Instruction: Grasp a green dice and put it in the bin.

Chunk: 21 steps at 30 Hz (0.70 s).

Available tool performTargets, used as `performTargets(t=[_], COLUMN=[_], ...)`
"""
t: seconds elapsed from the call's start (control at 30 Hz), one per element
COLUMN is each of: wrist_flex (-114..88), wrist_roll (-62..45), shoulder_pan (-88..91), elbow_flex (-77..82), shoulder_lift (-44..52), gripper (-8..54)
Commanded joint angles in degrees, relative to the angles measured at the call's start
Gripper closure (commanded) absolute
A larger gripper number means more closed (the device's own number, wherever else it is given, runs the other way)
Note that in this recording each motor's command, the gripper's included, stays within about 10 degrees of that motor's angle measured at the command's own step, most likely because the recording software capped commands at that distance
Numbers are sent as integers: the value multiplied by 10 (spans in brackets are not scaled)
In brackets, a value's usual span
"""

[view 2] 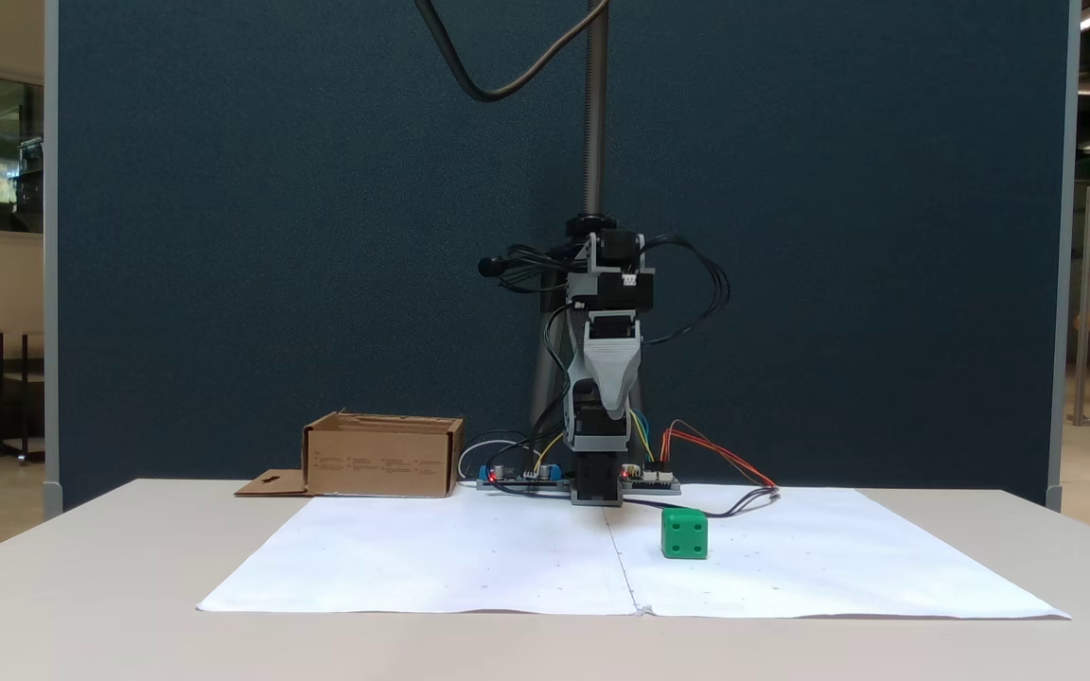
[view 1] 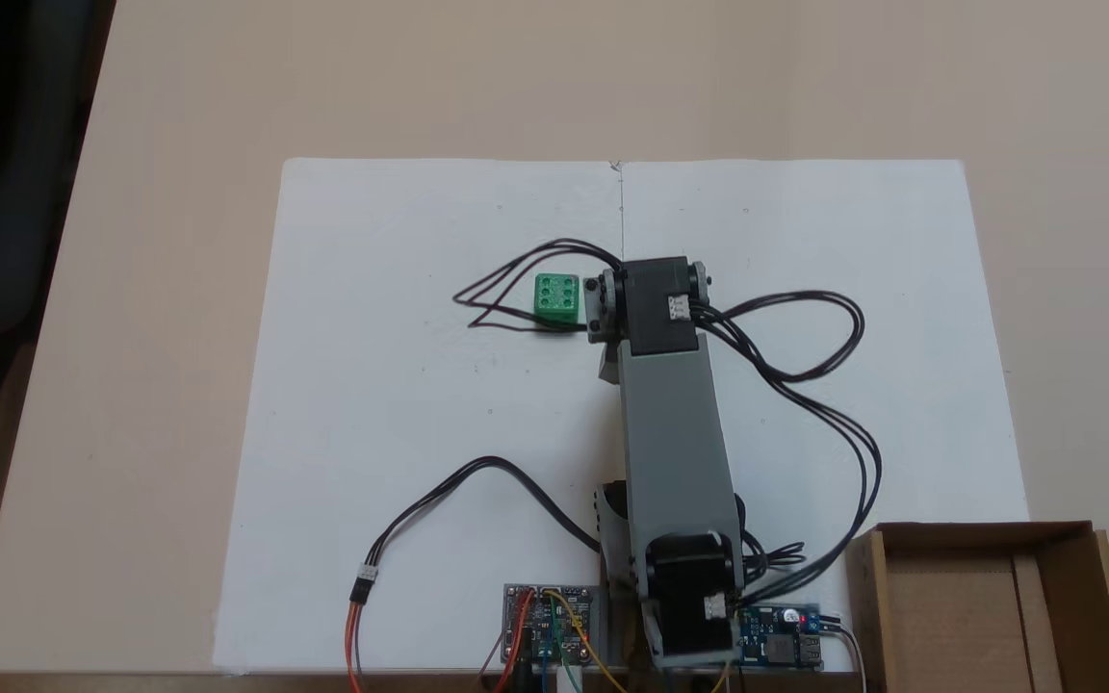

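Dark blue partition panels stand behind a pale table (view 2: 81, 567); two white paper sheets (view 1: 400, 433) lie side by side on it, meeting at a centre seam. On the paper rests the green dice (view 1: 555, 299), six pips up in the top-down fixed view, just left of the arm's (view 1: 675, 452) folded upper end; in the front-on fixed view the dice (view 2: 684, 533) sits right of the seam, apart from the arm's base. Black cables loop high above it without lifting it. From the front the gripper (view 2: 606, 402) hangs tucked against the arm, pointing down, gripping nothing; whether its jaws are parted I cannot tell. Off the paper near the circuit boards (view 1: 550, 621) sits the bin (view 1: 1074, 577), a brown cardboard box, its flap with a hang-hole folded outward.
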<state>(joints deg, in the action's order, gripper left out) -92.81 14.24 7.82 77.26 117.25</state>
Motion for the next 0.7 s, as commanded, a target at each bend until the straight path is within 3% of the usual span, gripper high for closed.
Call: performTargets(t=[0.0,0.33,0.67], wrist_flex=[6,151,191], wrist_roll=[65,138,142], shoulder_pan=[47,175,207], elbow_flex=[-47,-53,-105], shoulder_lift=[-14,-95,-190], gripper=[60,60,60])
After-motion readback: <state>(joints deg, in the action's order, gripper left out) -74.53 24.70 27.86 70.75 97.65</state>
